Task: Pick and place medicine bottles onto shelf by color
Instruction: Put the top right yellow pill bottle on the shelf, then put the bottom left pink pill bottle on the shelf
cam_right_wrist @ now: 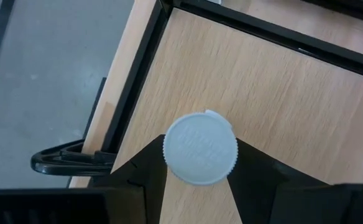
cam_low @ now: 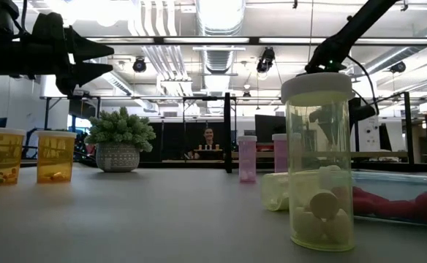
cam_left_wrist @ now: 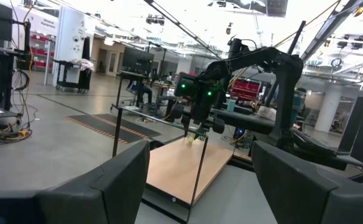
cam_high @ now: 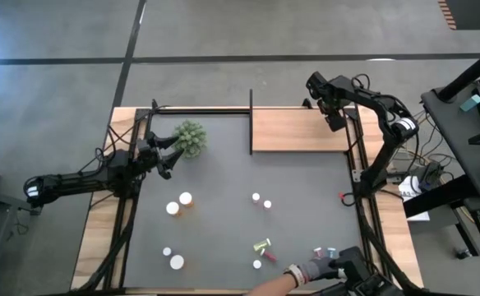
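Left gripper [cam_high: 168,156] hung spread and empty beside the green plant ball [cam_high: 191,138], well apart from the work. Loose medicine bottles [cam_high: 178,204] stood scattered on the dark tabletop [cam_high: 223,230]. Right gripper [cam_high: 335,122] was over the shelf [cam_high: 297,130] near its far right corner, pinching a white-capped bottle [cam_right_wrist: 200,149]. Risk: so close to the black edge rod [cam_right_wrist: 135,68], a released bottle could tip or roll off. A person's gloved hand [cam_high: 314,270] at the near edge could be struck by a returning arm.
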Motion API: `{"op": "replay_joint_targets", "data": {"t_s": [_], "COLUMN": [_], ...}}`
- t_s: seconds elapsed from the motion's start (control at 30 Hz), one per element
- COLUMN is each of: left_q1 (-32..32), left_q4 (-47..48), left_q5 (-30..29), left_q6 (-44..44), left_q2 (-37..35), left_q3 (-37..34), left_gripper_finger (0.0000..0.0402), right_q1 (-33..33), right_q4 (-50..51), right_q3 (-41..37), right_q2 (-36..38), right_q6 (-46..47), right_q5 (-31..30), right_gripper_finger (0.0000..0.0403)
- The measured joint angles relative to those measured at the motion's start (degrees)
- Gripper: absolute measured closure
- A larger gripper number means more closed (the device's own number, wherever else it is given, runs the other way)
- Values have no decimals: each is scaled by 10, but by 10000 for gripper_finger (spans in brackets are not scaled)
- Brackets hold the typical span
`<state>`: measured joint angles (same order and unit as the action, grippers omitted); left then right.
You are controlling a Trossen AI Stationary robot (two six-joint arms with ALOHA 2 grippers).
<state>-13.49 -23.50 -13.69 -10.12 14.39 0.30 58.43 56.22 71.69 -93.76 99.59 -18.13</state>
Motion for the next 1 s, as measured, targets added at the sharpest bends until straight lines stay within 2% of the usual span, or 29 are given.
{"op": "replay_joint_targets", "data": {"t_s": [0.23, 0.5, 1.0], "left_q1": [0, 0, 0], "left_q4": [0, 0, 0], "left_q5": [0, 0, 0], "left_q6": [0, 0, 0], "left_q2": [0, 0, 0], "left_q3": [0, 0, 0], "left_gripper_finger": [134, 134, 134], "right_q1": [0, -5, -67], "right_q4": [3, 66, 187], "right_q3": [11, 43, 124], "right_q2": [0, 1, 30], "right_q6": [-26, -27, 11], "right_q5": [-1, 1, 6], "right_gripper_finger": [236, 170, 59]}}
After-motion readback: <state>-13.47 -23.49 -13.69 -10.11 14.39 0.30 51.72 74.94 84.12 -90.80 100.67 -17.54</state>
